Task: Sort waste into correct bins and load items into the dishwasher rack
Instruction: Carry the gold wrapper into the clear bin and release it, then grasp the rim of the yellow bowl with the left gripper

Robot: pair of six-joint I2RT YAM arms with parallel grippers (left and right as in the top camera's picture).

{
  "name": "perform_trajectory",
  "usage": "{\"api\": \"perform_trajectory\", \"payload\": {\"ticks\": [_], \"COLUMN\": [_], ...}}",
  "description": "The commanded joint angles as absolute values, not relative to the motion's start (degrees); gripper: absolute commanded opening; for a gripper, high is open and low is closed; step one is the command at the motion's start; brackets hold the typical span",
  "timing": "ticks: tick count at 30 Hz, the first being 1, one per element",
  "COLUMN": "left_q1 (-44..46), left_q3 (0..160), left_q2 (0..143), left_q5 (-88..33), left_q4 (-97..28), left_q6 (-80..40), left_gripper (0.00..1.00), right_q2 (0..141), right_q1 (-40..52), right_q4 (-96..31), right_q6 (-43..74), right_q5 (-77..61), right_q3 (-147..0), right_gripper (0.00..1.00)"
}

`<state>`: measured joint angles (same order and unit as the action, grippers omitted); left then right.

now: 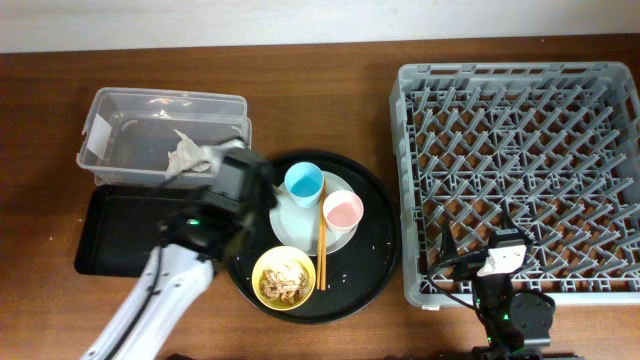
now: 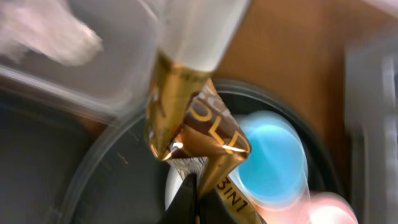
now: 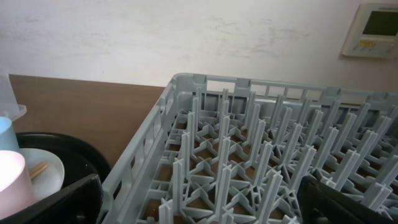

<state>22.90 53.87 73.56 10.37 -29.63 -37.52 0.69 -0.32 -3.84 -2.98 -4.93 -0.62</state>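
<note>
My left gripper [image 2: 196, 194] is shut on the gold foil wrapper [image 2: 193, 134] and holds it above the left rim of the round black tray, beside the clear tub [image 1: 165, 130]; in the overhead view this gripper [image 1: 250, 180] hides the wrapper. The crumpled napkin [image 1: 188, 153] lies in the tub. The shallow black tray [image 1: 110, 235] sits in front of the tub. The blue cup [image 1: 303, 183], pink cup [image 1: 343, 210] and chopsticks [image 1: 321, 240] rest on the pale plate [image 1: 295, 228]. The yellow bowl [image 1: 284, 278] holds beige scraps. My right gripper [image 1: 483, 243] is open and empty over the front edge of the grey rack [image 1: 520, 150].
The round black tray [image 1: 370, 265] sits between the bins and the rack. In the right wrist view the rack pegs [image 3: 261, 143] fill the frame, with the pink cup [image 3: 12, 180] and plate [image 3: 53, 167] at the left. A wall lies behind the table.
</note>
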Motion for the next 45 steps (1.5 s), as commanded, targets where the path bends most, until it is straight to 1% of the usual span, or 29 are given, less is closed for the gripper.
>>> {"api": "perform_trajectory", "payload": {"ticks": [1,3,5,6,7,8,9,10,11,12,13,15,16,17,18,19,20,21,22,23,26,27,29,30,33,37,39,42,45], "left_q1": [12.10,5.74,2.46,1.67,1.65,1.65,1.65,1.69,1.69,1.69,1.72,4.05,5.82,9.41,12.86,17.08,21.56,26.68,29.93,34.22,44.64,47.00,51.94,53.15,55.48,55.51,55.51,55.51,55.44], "left_q3": [54.81,54.81,54.81,54.81,54.81,54.81,54.81,54.85,55.09,55.75,56.84,59.51,59.96,59.96,59.96,59.94,59.94,59.92,59.92,59.92,58.19,57.41,55.72,55.40,55.31,55.27,55.27,55.27,55.27], "left_q2": [72.36,75.72,82.19,87.15,89.67,91.79,92.53,92.40,92.23,91.44,89.23,79.99,76.44,71.16,67.88,65.56,65.10,65.87,66.61,67.75,71.11,72.38,76.64,78.37,85.54,92.73,94.06,94.83,94.83], "left_q5": [14.63,14.61,14.59,14.61,14.57,14.13,14.13,13.43,10.46,6.24,0.49,-11.66,-14.24,-14.61,-14.61,-14.61,-14.61,-14.59,-14.57,-14.02,-13.52,-13.26,-10.87,-10.85,-10.13,-4.45,-1.13,7.46,11.18], "left_q4": [-24.05,-17.47,-10.70,-6.35,-3.22,0.56,2.83,3.92,4.38,3.64,0.08,-15.25,-21.87,-31.40,-38.02,-44.36,-49.56,-54.19,-56.23,-58.41,-59.42,-59.40,-59.13,-58.78,-57.04,-57.08,-57.06,-56.99,-57.41], "left_q6": [-36.40,-36.40,-36.40,-36.38,-35.38,-32.49,-30.11,-28.56,-26.30,-24.34,-23.66,-23.73,-23.73,-23.75,-23.73,-23.75,-24.10,-24.82,-24.82,-26.63,-30.65,-31.66,-35.20,-35.40,-35.40,-35.40,-35.40,-38.39,-38.39], "left_gripper": [0.02,0.02,0.03,0.10,0.28,0.49,0.61,0.66,0.75,0.76,0.76,0.76,0.76,0.76,0.76,0.75,0.72,0.64,0.60,0.52,0.15,0.11,0.02,0.00,0.01,0.00,0.00,0.00,0.01], "right_q2": [0.32,0.32,0.32,0.32,0.32,0.32,0.32,0.32,0.32,0.32,0.32,0.32,0.32,0.32,0.32,0.32,0.32,0.32,0.32,0.32,0.32,0.32,0.32,0.32,0.32,0.32,0.32,0.32,0.32], "right_q1": [-0.01,-0.01,-0.01,-0.01,-0.01,-0.01,-0.01,-0.01,-0.01,-0.01,-0.01,-0.01,-0.01,-0.01,-0.01,-0.01,-0.01,-0.01,-0.01,-0.01,-0.01,-0.01,-0.01,-0.01,-0.01,-0.01,-0.01,-0.01,-0.01], "right_q4": [-4.10,-4.10,-4.10,-4.10,-4.10,-4.10,-4.10,-4.10,-4.10,-4.10,-4.10,-4.10,-4.10,-4.10,-4.10,-4.10,-4.10,-4.10,-4.10,-4.10,-4.10,-4.10,-4.10,-4.10,-4.10,-4.10,-4.10,-4.10,-4.10], "right_q6": [-2.76,-2.76,-2.76,-2.76,-2.76,-2.76,-2.76,-2.76,-2.76,-2.76,-2.76,-2.76,-2.76,-2.76,-2.76,-2.76,-2.76,-2.76,-2.76,-2.76,-2.76,-2.76,-2.76,-2.79,-2.76,-2.79,-2.76,-2.76,-2.76], "right_q5": [-4.62,-4.62,-4.62,-4.60,-4.62,-4.62,-4.62,-4.62,-4.62,-4.62,-4.62,-4.62,-4.62,-4.62,-4.62,-4.62,-4.62,-4.62,-4.62,-4.62,-4.60,-4.62,-4.62,-4.60,-4.62,-4.62,-4.62,-4.60,-4.62], "right_q3": [-0.32,-0.32,-0.32,-0.32,-0.32,-0.32,-0.32,-0.32,-0.32,-0.32,-0.32,-0.32,-0.32,-0.32,-0.32,-0.32,-0.32,-0.32,-0.32,-0.32,-0.32,-0.32,-0.32,-0.32,-0.32,-0.32,-0.32,-0.32,-0.32], "right_gripper": [0.98,0.98,0.98,0.98,0.98,0.98,0.98,0.98,0.98,0.98,0.99,0.98,0.98,0.98,0.98,0.98,0.98,0.98,0.99,0.98,0.98,0.98,0.98,0.98,0.98,0.98,0.99,0.98,0.98]}}
